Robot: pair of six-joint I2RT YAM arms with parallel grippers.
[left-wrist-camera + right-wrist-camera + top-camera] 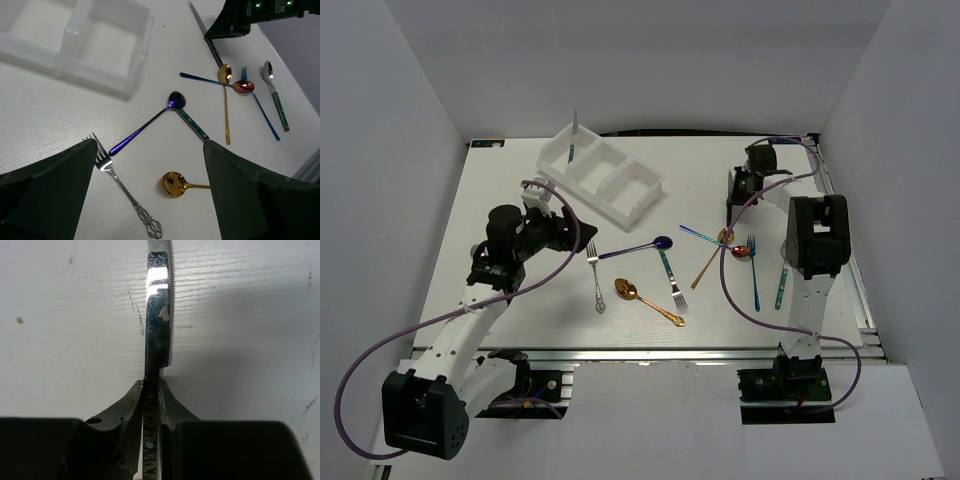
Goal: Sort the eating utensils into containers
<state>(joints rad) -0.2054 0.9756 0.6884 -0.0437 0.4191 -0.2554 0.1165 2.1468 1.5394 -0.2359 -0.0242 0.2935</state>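
Observation:
The white three-compartment tray (582, 190) stands at the back left, with a teal-handled knife (573, 145) leaning upright in its far left compartment. My left gripper (570, 228) is open and empty; in its wrist view (150, 145) the fingers straddle a silver fork (121, 188) and a gold spoon (175, 184) on the table below. My right gripper (733, 205) is shut on a dark-handled knife (158, 305), its silver blade pointing away along the table. A blue spoon (635, 248), teal-handled fork (672, 280), gold long spoon (708, 262), red spoon (742, 250) and teal-handled spoon (781, 285) lie loose.
The tray's near corner (107, 82) shows at the top left of the left wrist view. Grey walls close in the table on three sides. Purple cables loop over both arms. The table's front rail runs along the near edge.

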